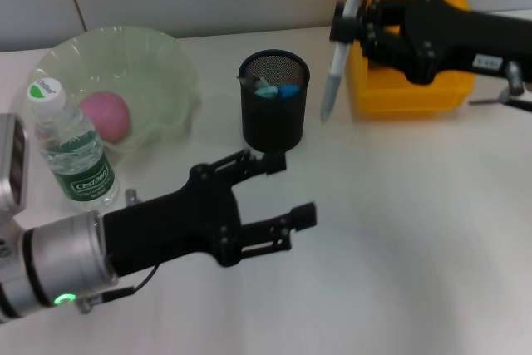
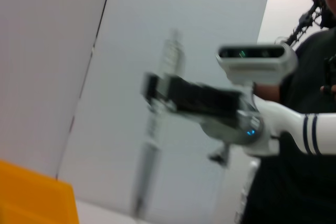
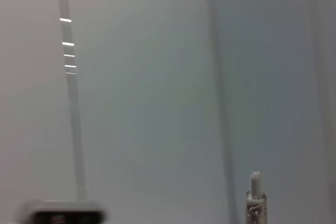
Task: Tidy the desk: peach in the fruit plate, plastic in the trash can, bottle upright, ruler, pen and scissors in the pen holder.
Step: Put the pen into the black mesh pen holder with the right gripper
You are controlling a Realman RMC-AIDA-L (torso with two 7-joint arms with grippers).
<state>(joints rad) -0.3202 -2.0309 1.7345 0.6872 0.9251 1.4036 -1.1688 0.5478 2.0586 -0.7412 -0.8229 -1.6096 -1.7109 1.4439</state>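
Note:
My right gripper (image 1: 344, 24) is shut on a grey pen (image 1: 340, 56) and holds it upright in the air, just right of and above the black mesh pen holder (image 1: 274, 114). Blue handles (image 1: 278, 90), apparently the scissors, and a grey strip (image 1: 249, 81) stick out of the holder. The pink peach (image 1: 106, 115) lies in the pale green fruit plate (image 1: 166, 56). A capped water bottle (image 1: 73, 145) stands upright beside the plate. My left gripper (image 1: 288, 189) hovers open in front of the holder. The left wrist view shows the held pen (image 2: 156, 129). Plastic is in view.
The yellow trash can (image 1: 416, 89) stands at the back right, behind the right arm, and its corner (image 2: 31, 195) shows in the left wrist view. A wall runs along the table's far edge. The pen's top end (image 3: 255, 198) shows in the right wrist view.

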